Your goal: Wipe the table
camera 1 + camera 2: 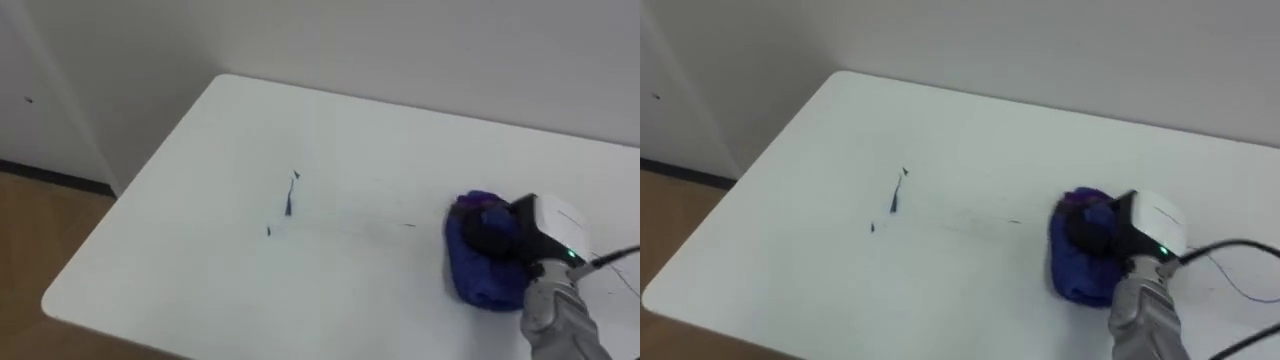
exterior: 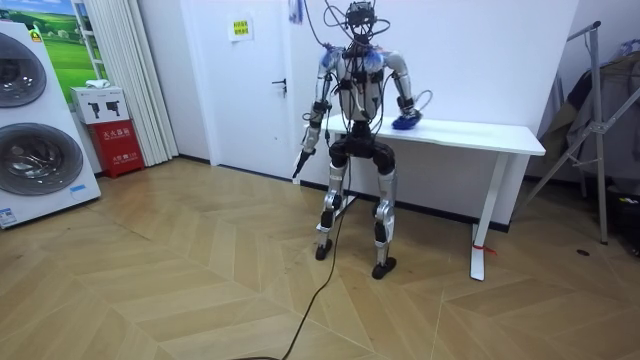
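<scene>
A crumpled blue cloth (image 1: 478, 262) lies on the white table (image 1: 250, 130) towards its right side. My right hand (image 1: 497, 237) rests on top of the cloth with its dark fingers curled into the fabric. Small dark marks (image 1: 289, 203) stain the tabletop to the left of the cloth, with a faint line running from them towards it. In the room view I stand at the table's left end, facing the wall, right hand (image 2: 405, 120) on the cloth and left hand (image 2: 305, 150) hanging at my side.
The table's left edge (image 1: 130, 195) and near left corner (image 1: 55, 300) drop to wooden floor. A wall runs close behind the table. The room view has washing machines (image 2: 35, 120), a red box (image 2: 120, 145), a door (image 2: 250, 80) and a metal rack (image 2: 600, 120).
</scene>
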Robot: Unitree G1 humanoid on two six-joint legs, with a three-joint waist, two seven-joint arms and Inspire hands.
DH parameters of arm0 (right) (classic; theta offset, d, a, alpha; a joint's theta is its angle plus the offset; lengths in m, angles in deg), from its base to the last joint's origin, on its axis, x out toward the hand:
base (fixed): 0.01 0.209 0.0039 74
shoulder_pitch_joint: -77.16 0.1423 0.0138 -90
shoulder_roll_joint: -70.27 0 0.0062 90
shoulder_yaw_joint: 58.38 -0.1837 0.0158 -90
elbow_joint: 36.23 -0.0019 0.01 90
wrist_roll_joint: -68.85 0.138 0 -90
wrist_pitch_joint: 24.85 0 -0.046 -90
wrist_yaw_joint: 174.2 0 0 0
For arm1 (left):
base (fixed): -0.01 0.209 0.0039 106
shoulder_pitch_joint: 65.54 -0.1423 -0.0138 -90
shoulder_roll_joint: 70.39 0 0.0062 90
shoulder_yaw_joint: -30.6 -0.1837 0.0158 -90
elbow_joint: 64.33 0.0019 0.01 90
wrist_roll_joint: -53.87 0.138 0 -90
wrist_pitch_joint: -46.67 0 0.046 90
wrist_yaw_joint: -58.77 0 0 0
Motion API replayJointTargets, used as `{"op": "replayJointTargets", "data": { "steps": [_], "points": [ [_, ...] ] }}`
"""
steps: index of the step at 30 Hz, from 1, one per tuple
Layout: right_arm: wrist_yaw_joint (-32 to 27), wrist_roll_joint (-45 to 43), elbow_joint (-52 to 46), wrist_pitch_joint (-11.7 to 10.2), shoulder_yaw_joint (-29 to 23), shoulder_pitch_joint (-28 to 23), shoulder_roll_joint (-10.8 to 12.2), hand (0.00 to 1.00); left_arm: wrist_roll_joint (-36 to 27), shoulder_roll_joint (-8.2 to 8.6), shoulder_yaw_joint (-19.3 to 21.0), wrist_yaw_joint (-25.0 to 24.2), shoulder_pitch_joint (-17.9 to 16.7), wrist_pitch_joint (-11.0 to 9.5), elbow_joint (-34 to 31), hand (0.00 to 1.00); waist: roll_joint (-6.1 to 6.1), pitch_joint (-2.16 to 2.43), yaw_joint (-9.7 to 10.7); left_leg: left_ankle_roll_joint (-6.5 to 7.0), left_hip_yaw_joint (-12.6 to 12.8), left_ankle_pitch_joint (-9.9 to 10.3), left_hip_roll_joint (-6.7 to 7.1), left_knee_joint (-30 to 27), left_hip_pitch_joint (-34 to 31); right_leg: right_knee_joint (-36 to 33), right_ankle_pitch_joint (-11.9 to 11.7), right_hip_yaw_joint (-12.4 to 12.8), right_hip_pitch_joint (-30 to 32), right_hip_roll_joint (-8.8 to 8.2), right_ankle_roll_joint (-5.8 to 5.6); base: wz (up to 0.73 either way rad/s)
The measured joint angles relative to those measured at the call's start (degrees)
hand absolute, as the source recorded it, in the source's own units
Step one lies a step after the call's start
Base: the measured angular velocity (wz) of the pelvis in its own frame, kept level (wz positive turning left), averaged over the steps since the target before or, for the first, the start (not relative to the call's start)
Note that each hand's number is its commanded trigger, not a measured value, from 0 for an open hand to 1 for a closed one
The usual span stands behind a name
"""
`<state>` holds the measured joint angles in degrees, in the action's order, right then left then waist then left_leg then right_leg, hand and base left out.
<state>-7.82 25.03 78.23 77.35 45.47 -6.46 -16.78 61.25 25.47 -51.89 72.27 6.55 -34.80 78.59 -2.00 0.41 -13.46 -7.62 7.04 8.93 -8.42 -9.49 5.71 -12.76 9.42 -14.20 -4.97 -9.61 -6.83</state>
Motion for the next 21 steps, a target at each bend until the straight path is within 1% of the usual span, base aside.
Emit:
{"op": "replayJointTargets", "data": {
  "steps": [1, 2, 3, 4, 5, 6, 7, 8, 9, 10, 11, 12, 13, 14, 15, 16, 17, 19, 21],
  "points": [
    [1.3, -1.3, 0.0, -0.4, 2.0, 1.4, 1.7, 1.0, 0.0, 0.0, -0.4, 0.0, 0.3, 0.2, 0.0, 0.0, -0.21, -0.31, -0.5, 0.03, 0.0, 0.0, 0.02, 0.0, 0.1, 0.1, 0.0, 0.0, 0.0, 0.0, -0.03, 0.0],
    [1.7, -1.5, 0.0, -0.9, 2.7, 1.8, 2.3, 1.0, 0.0, 0.02, -0.6, 0.0, 0.5, 0.3, 0.0, 0.0, -0.32, -0.47, -1.0, 0.06, -0.1, 0.0, 0.04, 0.0, 0.0, 0.2, 0.0, -0.1, -0.1, 0.0, -0.06, 0.08],
    [2.3, -1.5, -0.1, -1.9, 3.4, 2.2, 3.0, 1.0, -0.2, 0.09, -0.7, 0.0, 0.4, 0.3, 0.0, 0.0, -0.37, -0.71, -2.1, 0.1, -0.4, 0.1, 0.09, 0.1, 0.0, 0.3, -0.1, -0.4, -0.3, 0.0, -0.12, 0.11],
    [2.4, -1.4, -0.1, -2.5, 3.4, 2.2, 3.3, 1.0, -0.6, 0.09, -0.7, 0.0, -0.5, 0.5, 0.0, 0.0, -0.24, -0.83, -2.7, 0.2, -0.6, 0.2, 0.12, 0.1, 0.0, 0.4, -0.1, -0.7, -0.5, 0.0, -0.13, 0.14],
    [2.3, -1.4, 0.0, -2.7, 3.2, 2.1, 3.2, 1.0, -0.6, 0.09, -0.7, 0.0, -1.0, 0.8, -0.1, 0.0, -0.09, -0.93, -2.6, 0.21, -1.0, 0.2, 0.16, 0.1, 0.0, 0.7, -0.1, -1.2, -0.9, 0.0, -0.2, 0.2],
    [1.7, -1.3, 0.6, -3.3, 2.4, 1.1, 3.2, 1.0, -0.5, 0.09, -0.5, 0.0, -2.2, 1.4, -0.1, 0.0, 0.11, -1.03, -2.3, 0.21, -1.5, 0.2, 0.21, 0.2, 0.1, 1.4, -0.2, -2.5, -1.7, -0.02, -0.31, 0.29],
    [0.3, -0.9, 1.3, -4.9, 1.8, -0.2, 3.2, 1.0, -0.5, 0.1, -0.4, 0.0, -3.2, 1.6, -0.3, 0.0, 0.4, -1.0, -1.5, 0.21, -2.1, 0.2, 0.26, 0.3, 0.3, 2.1, -0.2, -3.4, -2.6, -0.04, -0.33, 0.28],
    [-0.4, -0.8, 1.6, -5.7, 1.5, -0.7, 3.2, 1.0, -0.5, 0.11, -0.5, -0.1, -4.0, 1.7, -0.5, 0.0, 0.61, -0.99, -0.8, 0.2, -2.4, 0.2, 0.29, 0.3, 0.4, 2.3, -0.2, -3.7, -3.0, -0.04, -0.34, 0.36],
    [-2.1, -0.8, 2.0, -7.4, 0.4, -2.2, 3.2, 1.0, -0.5, 0.1, -0.3, -0.4, -5.5, 1.9, -1.2, 0.0, 0.86, -0.89, 0.7, 0.19, -3.2, 0.2, 0.47, 0.3, 0.5, 2.5, -0.1, -4.9, -3.8, -0.17, -0.45, 0.33],
    [-4.3, -0.2, 2.0, -9.0, -1.5, -4.4, 3.2, 1.0, -0.5, 0.09, 0.4, -0.5, -6.2, 1.9, -1.3, 0.0, 1.14, -0.73, 1.5, 0.2, -3.5, 0.2, 0.71, 0.3, 0.5, 3.1, 0.0, -5.2, -4.5, -0.29, -0.66, 0.29],
    [-5.4, 0.4, 2.0, -9.7, -2.4, -5.5, 3.2, 1.0, -0.5, 0.09, 0.9, -0.5, -6.5, 1.9, -1.3, 0.0, 1.24, -0.67, 1.9, 0.2, -3.5, 0.2, 0.77, 0.3, 0.6, 3.2, 0.0, -5.3, -4.5, -0.35, -0.7, 0.16],
    [-7.6, 1.9, 1.9, -11.4, -4.7, -8.0, 3.0, 1.0, -0.2, 0.04, 2.9, -0.5, -6.8, 1.9, -1.3, 0.0, 1.28, -0.65, 3.0, 0.23, -3.5, 0.2, 0.92, 0.2, 0.6, 3.2, 0.0, -5.6, -4.8, -0.55, -0.78, 0.13],
    [-10.1, 2.7, 1.8, -12.7, -7.2, -10.7, 2.5, 1.0, 0.6, -0.06, 5.5, -0.5, -7.1, 1.8, -1.3, 0.0, 1.14, -0.49, 4.2, 0.27, -3.5, 0.2, 1.23, 0.1, 0.6, 3.3, 0.2, -5.9, -5.2, -0.87, -0.98, 0.13],
    [-11.2, 3.0, 1.8, -13.1, -8.3, -12.1, 1.9, 1.0, 0.9, -0.21, 6.5, -0.5, -7.4, 1.8, -1.3, 0.0, 0.93, -0.27, 4.7, 0.39, -3.4, 0.2, 1.4, 0.0, 0.6, 3.3, 0.2, -6.0, -5.3, -1.01, -1.09, 0.13],
    [-12.8, 3.8, 1.8, -13.8, -10.9, -14.7, 0.9, 1.0, 1.1, -0.6, 8.2, -0.5, -7.6, 1.4, -1.3, 0.0, 0.67, 0.05, 5.8, 0.62, -3.4, 0.2, 1.76, -0.1, 0.6, 3.3, 0.2, -6.3, -5.6, -1.36, -1.33, 0.09],
    [-14.7, 5.6, 1.9, -14.2, -13.1, -17.4, -0.2, 1.0, 1.1, -1.25, 8.6, -0.4, -7.6, 0.7, -1.3, 0.0, 0.2, 0.18, 6.3, 0.78, -3.3, 0.2, 2.1, -0.1, 1.0, 3.3, 0.2, -6.4, -6.1, -1.75, -1.54, 0.08],
    [-15.5, 6.6, 2.1, -14.2, -13.8, -18.5, -0.9, 1.0, 1.2, -1.58, 8.7, -0.4, -7.6, 0.5, -1.5, 0.0, 0.38, 0.56, 6.4, 0.87, -3.3, 0.2, 2.25, -0.2, 1.0, 3.3, 0.2, -6.4, -6.2, -1.91, -1.61, 0.03],
    [-17.1, 10.1, 4.5, -15.6, -16.4, -20.2, -2.7, 1.0, 1.1, -2.05, 8.7, -0.4, -7.4, -0.6, -2.6, 0.0, 0.07, 0.63, 7.4, 1.21, -3.3, 0.2, 2.53, -0.6, 0.9, 2.9, 0.1, -6.3, -6.2, -2.27, -1.78, 0.0],
    [-17.0, 11.0, 6.6, -16.0, -17.6, -19.9, -3.1, 1.0, 1.2, -2.14, 8.0, -0.4, -6.8, -1.3, -2.8, 0.0, -0.25, 0.67, 7.7, 1.31, -3.4, 0.3, 2.53, -1.2, 0.9, 2.6, 0.1, -6.2, -6.3, -2.37, -1.74, 0.0]
  ]
}}
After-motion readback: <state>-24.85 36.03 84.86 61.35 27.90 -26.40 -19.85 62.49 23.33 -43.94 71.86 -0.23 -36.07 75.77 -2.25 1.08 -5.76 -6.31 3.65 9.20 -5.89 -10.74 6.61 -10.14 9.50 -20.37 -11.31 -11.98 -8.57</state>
